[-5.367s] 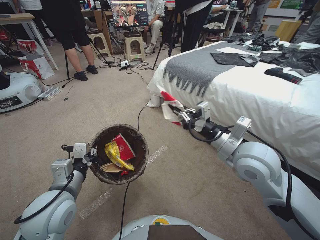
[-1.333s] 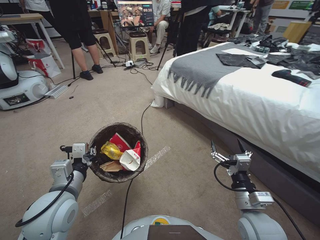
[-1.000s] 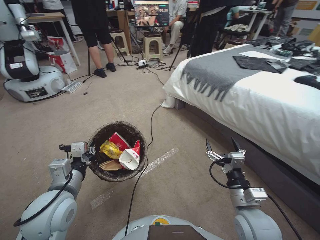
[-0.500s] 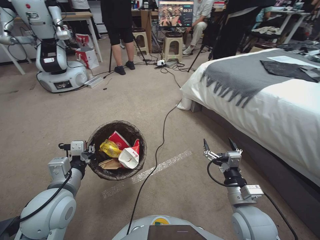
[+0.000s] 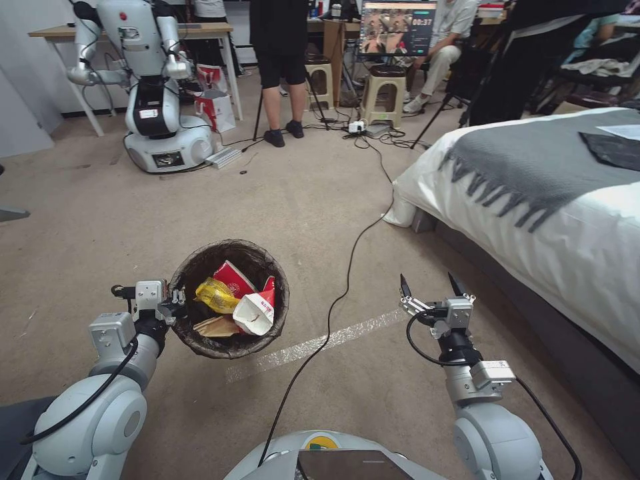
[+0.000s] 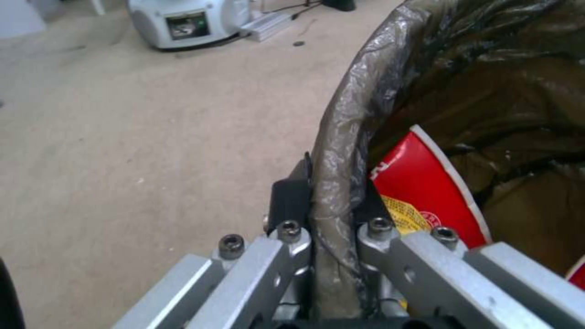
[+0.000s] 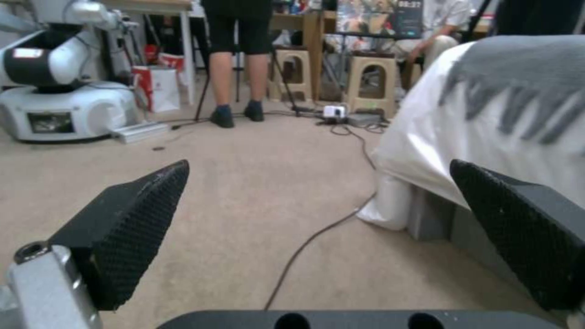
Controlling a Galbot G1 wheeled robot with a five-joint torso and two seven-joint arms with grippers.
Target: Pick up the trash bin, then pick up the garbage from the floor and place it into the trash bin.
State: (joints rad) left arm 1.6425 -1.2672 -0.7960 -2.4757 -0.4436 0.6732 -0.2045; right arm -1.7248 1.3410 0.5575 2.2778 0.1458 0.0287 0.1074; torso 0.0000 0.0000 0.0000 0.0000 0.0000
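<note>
The trash bin (image 5: pixel 200 337), lined with a dark bag, hangs above the carpet at lower left. My left gripper (image 5: pixel 179 308) is shut on its left rim; in the left wrist view the bin's bagged rim (image 6: pixel 347 137) runs between the pinched fingers (image 6: pixel 289 201) of the left gripper (image 6: pixel 329 201). Inside lies garbage: a red carton (image 5: pixel 231 278), a yellow wrapper (image 5: pixel 215 295), a red-white carton (image 5: pixel 253 313) and tan paper (image 5: pixel 215 326). My right gripper (image 5: pixel 429 288) is held low over the carpet beside the bed, open and empty, its black fingertips (image 7: pixel 134 219) spread wide.
A bed (image 5: pixel 567 220) with white sheet and grey blanket fills the right side. A black cable (image 5: pixel 340 280) crosses the carpet between my arms, over a tape strip (image 5: pixel 313 343). Another white robot (image 5: pixel 157 93), stools, a table and standing people are at the back.
The whole picture has slid right, so the camera has turned left; the bed is farther right and the other robot has come into view. My left arm keeps its pose; my right arm has moved down and sideways and its gripper has opened.
</note>
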